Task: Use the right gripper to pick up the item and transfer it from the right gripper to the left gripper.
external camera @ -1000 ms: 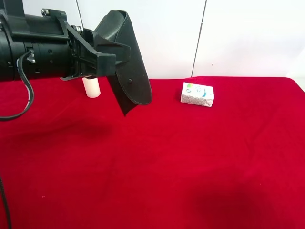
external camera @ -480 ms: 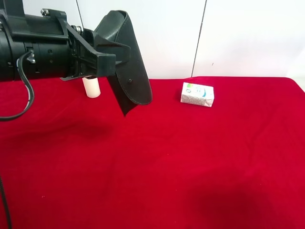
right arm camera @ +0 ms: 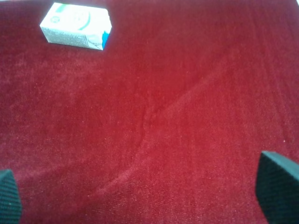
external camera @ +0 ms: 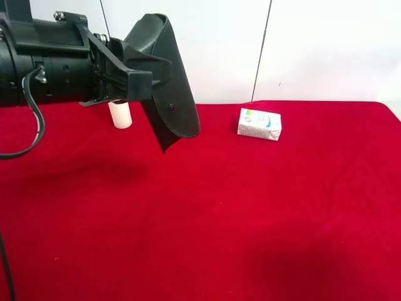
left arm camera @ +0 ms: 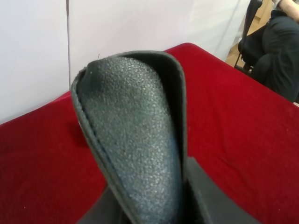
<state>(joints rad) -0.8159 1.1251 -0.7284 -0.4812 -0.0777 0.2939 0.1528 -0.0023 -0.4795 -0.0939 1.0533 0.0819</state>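
Two grippers, two different states. Your left gripper (external camera: 143, 74) is clamped tight on the item (external camera: 175, 94), gripping the black case near its upper end. The left wrist view shows the grained leather (left arm camera: 135, 140) filling the middle of the frame, with a finger (left arm camera: 212, 198) on each side of it. The case hangs clear of the red cloth (external camera: 250, 219), tilted, its rounded flap end lowest and the snap button facing the high camera. It casts a shadow on the cloth beneath.

Your right gripper (right arm camera: 144, 191) stands spread wide over the table and holds nothing. Only red cloth with a curved crease (right arm camera: 149, 121) shows between its two fingertips. The high camera does not catch it.

Around the held case, the white candle (external camera: 119, 114) stands on the cloth just behind the left gripper, which hides its top. The small white carton (external camera: 260, 123) lies near the table's far edge, well apart from the case. The right wrist view sees it (right arm camera: 76, 25) far from the fingertips. A black cable (external camera: 34, 125) loops down from the all-black arm. White wall panels (external camera: 313, 50) close off the back.
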